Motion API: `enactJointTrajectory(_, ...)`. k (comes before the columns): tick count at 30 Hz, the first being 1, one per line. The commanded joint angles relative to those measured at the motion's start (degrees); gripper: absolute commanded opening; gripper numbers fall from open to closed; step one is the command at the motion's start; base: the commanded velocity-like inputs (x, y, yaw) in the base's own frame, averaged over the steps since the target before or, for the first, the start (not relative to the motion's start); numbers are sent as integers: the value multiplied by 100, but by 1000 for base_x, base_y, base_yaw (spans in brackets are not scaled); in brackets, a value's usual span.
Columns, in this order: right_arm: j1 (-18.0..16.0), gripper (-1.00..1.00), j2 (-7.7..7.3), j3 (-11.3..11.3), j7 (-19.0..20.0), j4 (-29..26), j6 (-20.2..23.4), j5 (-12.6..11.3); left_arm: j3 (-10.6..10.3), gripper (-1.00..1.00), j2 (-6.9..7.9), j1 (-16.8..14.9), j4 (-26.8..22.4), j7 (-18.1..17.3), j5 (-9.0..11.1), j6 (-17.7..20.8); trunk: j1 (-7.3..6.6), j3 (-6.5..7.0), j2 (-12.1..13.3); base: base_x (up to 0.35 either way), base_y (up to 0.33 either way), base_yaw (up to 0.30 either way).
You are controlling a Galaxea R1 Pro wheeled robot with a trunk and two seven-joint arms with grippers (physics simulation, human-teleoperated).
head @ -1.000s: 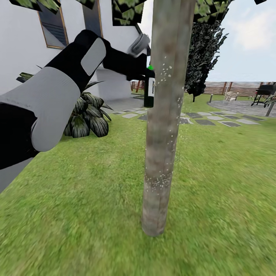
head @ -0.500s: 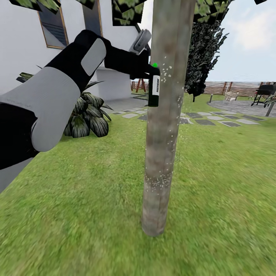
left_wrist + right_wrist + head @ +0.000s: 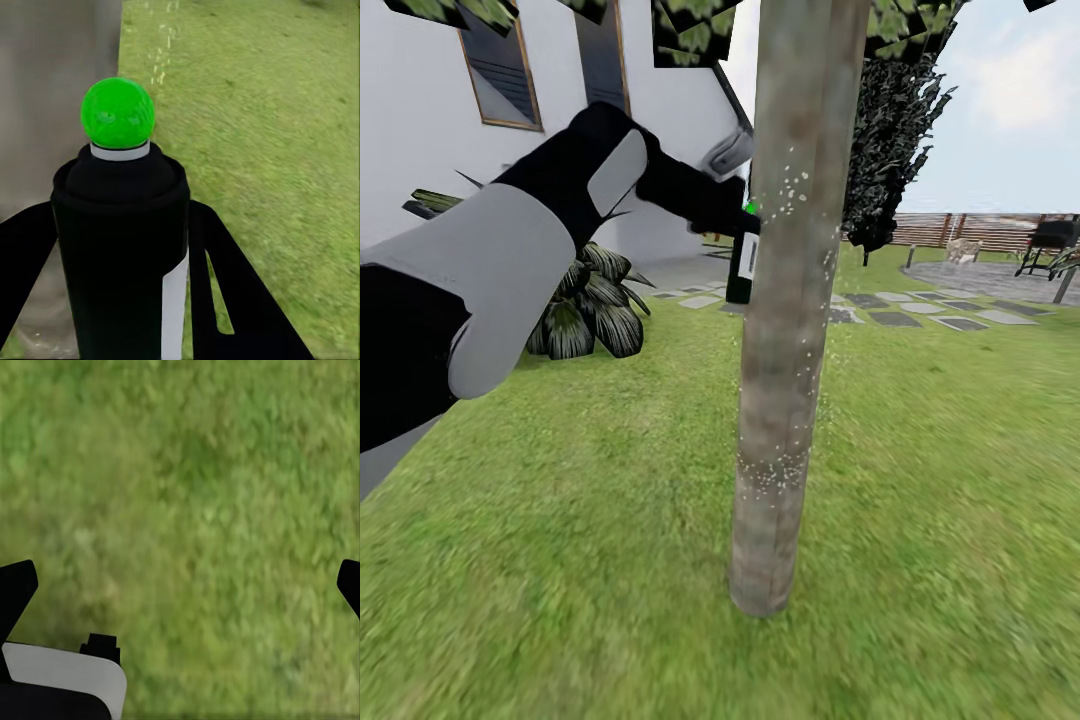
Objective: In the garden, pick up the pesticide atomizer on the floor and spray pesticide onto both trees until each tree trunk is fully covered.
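A thick grey-brown tree trunk (image 3: 790, 300) rises from the lawn just ahead, dotted with white pesticide specks (image 3: 795, 185) high up and another band of them (image 3: 772, 465) low down. My left gripper (image 3: 738, 225) is shut on the pesticide atomizer (image 3: 741, 265), a dark bottle with a green dot (image 3: 752, 207) on top, held close against the trunk's left side. In the left wrist view the atomizer (image 3: 124, 247) stands between my black fingers (image 3: 225, 292), its green dot (image 3: 118, 112) beside the trunk (image 3: 60, 75). My right gripper (image 3: 184, 585) hangs open over grass.
A white house (image 3: 420, 120) and a spiky palm (image 3: 585, 300) stand left of the trunk. Behind it are stepping stones (image 3: 920, 310), a dark cypress (image 3: 895, 130), a slatted fence (image 3: 980, 230) and a grill (image 3: 1050, 240). Lawn (image 3: 960, 480) spreads all around.
The left arm first pushed the atomizer right, in front of the trunk, then drew it back left and lower. The trunk and camera have not moved.
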Motion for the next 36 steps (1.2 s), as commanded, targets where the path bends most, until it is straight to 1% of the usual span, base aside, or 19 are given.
enactJointTrajectory(1, 0, 100, 0, 0, 0, 0, 0, -1, 12, -100, 0, 0, 9, 196, 27, 7, 0, 0, 0, 0, 0, 0)
enactJointTrajectory(3, 0, 100, 0, 0, 0, 0, -1, -4, 14, -100, 0, 0, 18, 349, 27, 6, 0, 0, 0, 0, 0, 0)
enactJointTrajectory(7, 2, 100, -3, 0, 0, 0, 0, -2, 19, -100, 0, 0, 120, 423, 35, 1, 0, 0, 0, 0, 0, 0)
enactJointTrajectory(11, 1, 100, -1, 0, 0, 0, 1, -1, 32, -100, 0, 0, 312, 431, 36, -2, 0, 0, 0, 0, 0, 0)
enactJointTrajectory(15, 3, 100, -6, 0, 0, 0, -3, -2, 33, -100, 0, 0, 399, 419, 36, -6, 0, 0, 0, 0, 0, 0)
enactJointTrajectory(17, 1, 100, -5, 0, 0, 0, -2, 0, 26, -100, 0, 0, 646, 412, 36, -67, 0, 0, 0, 0, 0, 0)
enactJointTrajectory(20, 2, 100, -7, 0, 0, 0, -1, -4, 24, -100, 0, 7, 785, 408, 41, -129, 0, 0, 0, 0, 0, 0)
enactJointTrajectory(25, 0, 100, -7, 0, 0, 0, -2, -2, 23, -100, 0, 25, 824, 406, 39, -175, 0, 0, 0, 0, 0, 0)
enactJointTrajectory(29, 0, 100, -7, 0, 0, 0, -1, 0, 27, -100, 0, 55, 833, 406, 37, -334, 0, 0, 0, 0, 0, 0)
enactJointTrajectory(31, 0, 100, -7, 0, 0, 0, -1, -2, 25, -100, 0, 144, 836, 406, 41, -390, 0, 0, 0, 0, 0, 0)
enactJointTrajectory(33, 0, 100, -8, 0, 0, 0, -1, 1, 24, -100, 0, 236, 837, 406, 40, -580, 0, 0, 0, 0, 0, 0)
enactJointTrajectory(36, 0, 100, -3, 0, 0, 0, 1, 0, 28, -100, 0, 403, 837, 406, 38, -649, 0, 0, 0, 0, 0, 0)
